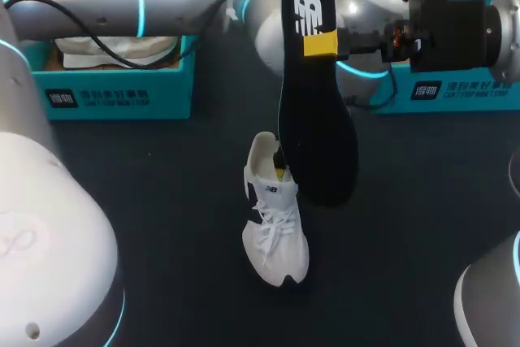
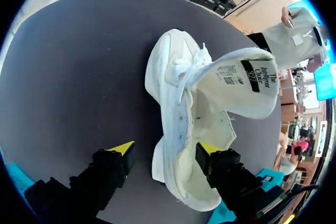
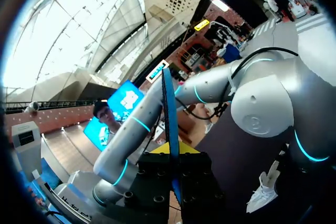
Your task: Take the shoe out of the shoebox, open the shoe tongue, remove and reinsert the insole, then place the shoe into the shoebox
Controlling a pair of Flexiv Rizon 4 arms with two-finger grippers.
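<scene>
— Fingers first: what do the right fingers have?
— They are clamped on the black insole near its heel end, one yellow tip on each face; it hangs lengthwise, high over the table, toe end down; the right wrist view shows it edge-on between the tips.
— And the left fingers?
— Spread wide; one tip sits inside the opening of the shoe, the other stands outside its side wall with a strip of table showing between them; they have hold of nothing.
— Where does the shoe stand?
— Upright on its sole near the middle of the table, toe toward the robot; the laces lie loose; the tongue is lifted out and folded forward, printed underside showing.
— The shoebox?
— One teal shoebox sits at the far left, well apart from the shoe, with white paper in it; a second teal box is at the far right, partly behind the right arm.
</scene>
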